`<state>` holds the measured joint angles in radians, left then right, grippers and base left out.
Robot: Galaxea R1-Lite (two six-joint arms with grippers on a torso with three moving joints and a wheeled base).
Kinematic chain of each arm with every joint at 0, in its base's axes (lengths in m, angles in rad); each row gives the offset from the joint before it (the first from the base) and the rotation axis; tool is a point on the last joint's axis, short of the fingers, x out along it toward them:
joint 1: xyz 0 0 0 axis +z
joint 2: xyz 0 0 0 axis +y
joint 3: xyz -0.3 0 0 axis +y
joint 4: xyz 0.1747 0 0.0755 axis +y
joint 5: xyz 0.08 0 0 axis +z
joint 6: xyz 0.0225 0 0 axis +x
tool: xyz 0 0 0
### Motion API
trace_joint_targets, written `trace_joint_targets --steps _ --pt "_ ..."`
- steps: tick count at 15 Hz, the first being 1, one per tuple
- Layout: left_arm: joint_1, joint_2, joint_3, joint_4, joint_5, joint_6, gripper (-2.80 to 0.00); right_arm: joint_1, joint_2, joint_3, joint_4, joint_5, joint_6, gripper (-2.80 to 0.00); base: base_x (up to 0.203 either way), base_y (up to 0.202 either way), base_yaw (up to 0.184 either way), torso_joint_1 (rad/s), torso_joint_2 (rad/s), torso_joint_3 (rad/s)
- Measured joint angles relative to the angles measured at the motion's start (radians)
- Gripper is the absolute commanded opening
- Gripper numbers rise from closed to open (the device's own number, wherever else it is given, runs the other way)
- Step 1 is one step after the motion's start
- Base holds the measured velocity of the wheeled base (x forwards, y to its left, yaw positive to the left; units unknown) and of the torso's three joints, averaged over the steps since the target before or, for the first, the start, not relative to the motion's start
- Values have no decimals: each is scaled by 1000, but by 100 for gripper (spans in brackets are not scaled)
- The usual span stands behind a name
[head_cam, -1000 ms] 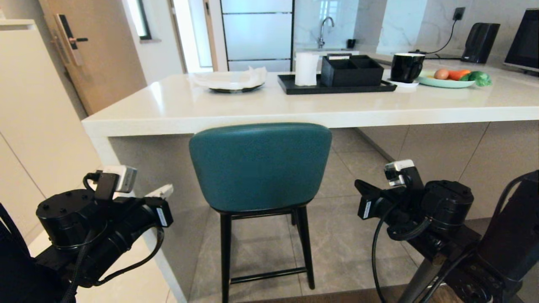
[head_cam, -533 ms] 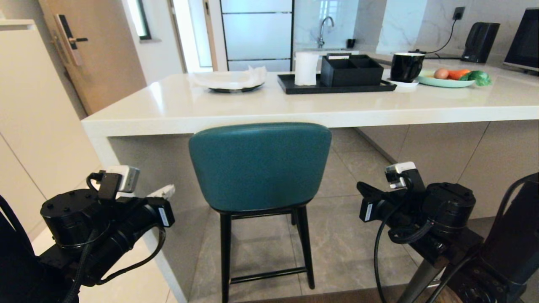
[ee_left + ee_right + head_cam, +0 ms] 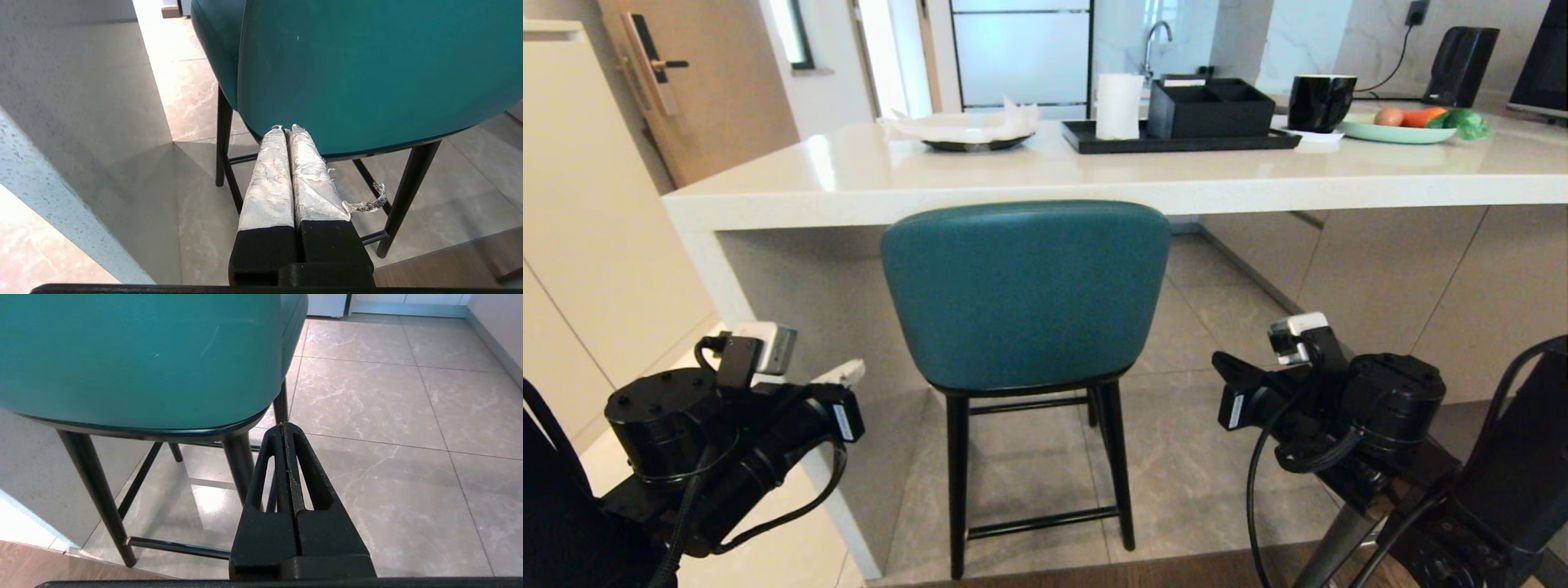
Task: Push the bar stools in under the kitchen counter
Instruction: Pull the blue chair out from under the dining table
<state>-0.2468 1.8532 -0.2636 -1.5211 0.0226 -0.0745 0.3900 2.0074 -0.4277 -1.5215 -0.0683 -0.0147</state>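
Standing upright at frame centre, the teal stool (image 3: 1025,294), rounded back on thin black legs, faces the white counter (image 3: 1029,175); left gripper (image 3: 288,130) and right gripper (image 3: 284,426) are closed, empty.

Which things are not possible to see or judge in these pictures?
- Second bar stool: in no view.
- Seat of the teal stool: in the head view its own backrest hides it, so how far it sits under the counter is unclear.
- Left gripper and the backrest: left wrist view leaves contact uncertain.
- Right gripper: right wrist view does not settle any contact either.
- Counter's far right end: cut by the head view's edge.
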Motion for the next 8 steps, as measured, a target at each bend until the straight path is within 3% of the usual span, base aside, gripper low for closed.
trace_joint_targets --steps 4,8 --pt "1 2 -19 0 -6 1 -280 0 -8 -2 0 -9 -3 -280 0 0 0 0 6 7" --pt "16 56 -165 0 -20 1 -280 -12 -12 -12 0 -36 -3 -280 0 0 0 0 0 0"
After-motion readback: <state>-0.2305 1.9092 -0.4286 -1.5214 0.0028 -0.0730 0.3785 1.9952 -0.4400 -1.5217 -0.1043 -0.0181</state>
